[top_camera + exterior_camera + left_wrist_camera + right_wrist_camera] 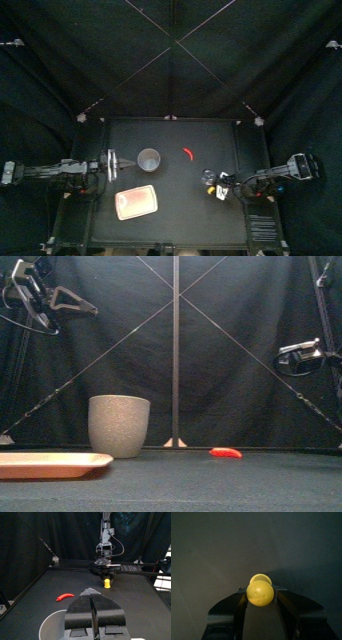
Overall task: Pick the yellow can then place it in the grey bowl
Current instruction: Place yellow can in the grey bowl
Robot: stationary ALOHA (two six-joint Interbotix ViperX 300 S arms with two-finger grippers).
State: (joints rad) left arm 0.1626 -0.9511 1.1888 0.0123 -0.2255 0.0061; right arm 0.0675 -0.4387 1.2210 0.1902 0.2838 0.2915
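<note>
Yellow can (260,595) in right hand (260,590): wrist views | grey bowl (119,424): front

I am wearing black on both arms.
My left arm (54,172) and right arm (274,175) are showing slim black links with pale metal fittings near the wrists. My left gripper (93,594) is showing two broad dark-grey jaws with small square recesses at their base; my right gripper (261,593) is showing black, blocky jaws.
</note>
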